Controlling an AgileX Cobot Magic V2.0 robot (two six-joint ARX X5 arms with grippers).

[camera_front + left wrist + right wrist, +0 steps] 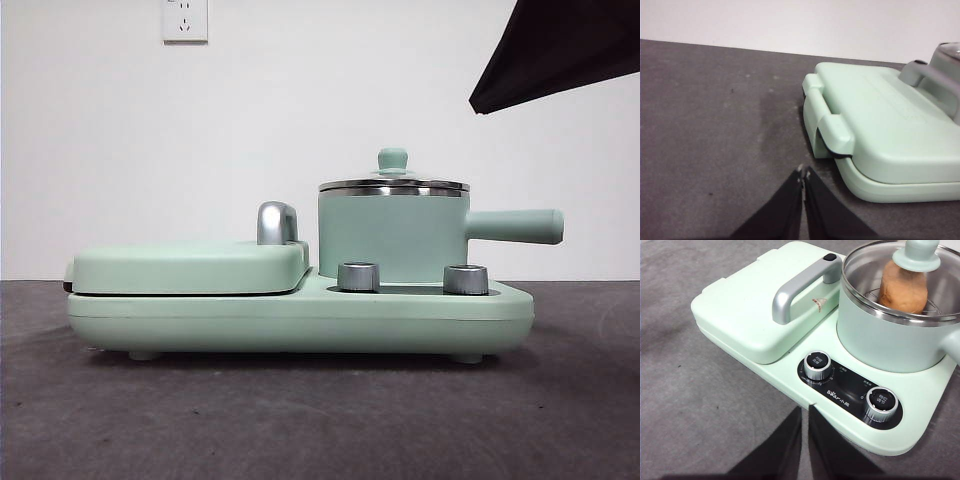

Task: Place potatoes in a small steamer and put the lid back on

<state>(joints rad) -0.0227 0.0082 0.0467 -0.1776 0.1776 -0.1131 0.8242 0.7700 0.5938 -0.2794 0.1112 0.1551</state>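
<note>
**Steamer lidded, potato inside; both grippers empty**

Hidden or cut off: in the front view the pot wall conceals the contents entirely; only the right wrist view shows them through the glass. That view crops the lid's far rim and most of the pot's side handle. The left wrist view shows only the griddle end of the appliance. A black shape at the front view's upper right corner belongs to the right arm.

Task items: the potato [903, 286], orange-brown with a crusty skin, stands on a wire rack inside the small steamer [393, 238], a mint-green cylindrical pot with steel rim and straight side handle pointing right in the front view. The glass lid [393, 183], steel-rimmed with a mint-green knob, sits on the pot's rim.

Surroundings: the pot rests on a mint-green cooker base [300, 318], beside the closed griddle cover [190, 266] with its chrome handle [800, 286]. Two steel dials [817, 365] sit on a black panel in front of the pot. All stand on the dark grey bench [300, 420].

End effectors: the left end effector [803, 172] is closed tight, empty, above bare bench near the griddle end. The right end effector [805, 412] is narrowed to a thin gap, empty, near the dials
</note>
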